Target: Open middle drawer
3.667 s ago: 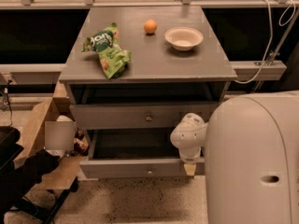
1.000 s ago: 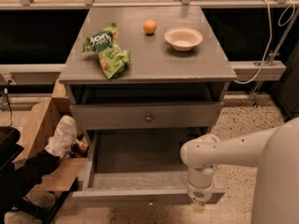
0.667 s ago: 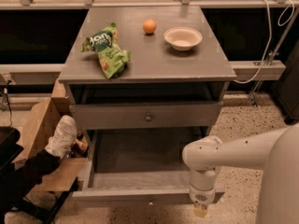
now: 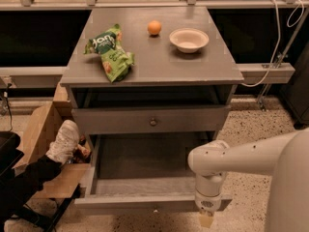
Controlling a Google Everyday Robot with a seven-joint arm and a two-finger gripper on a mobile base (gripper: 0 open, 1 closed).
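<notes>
The middle drawer (image 4: 135,203) stands pulled well out of the grey cabinet. Its low flat front faces me and its plain grey inside (image 4: 145,163) is bare. The drawer above it (image 4: 116,121) is shut and has a small round knob (image 4: 153,122). My gripper (image 4: 206,219) hangs from the white arm (image 4: 210,168), pointing down at the right part of the open drawer's front, just before it. The open drawer's own knob hardly shows at the front's lower edge.
A green chip bag (image 4: 110,52), an orange (image 4: 154,27) and a white bowl (image 4: 189,39) lie on the cabinet top. A cardboard box (image 4: 41,129) and a person's leg with a white shoe (image 4: 63,141) are to the left. A cable (image 4: 279,37) hangs at the right.
The middle drawer has come much further out than 3.7 s ago, and my gripper has moved toward the camera with it. Over the last second almost nothing has moved.
</notes>
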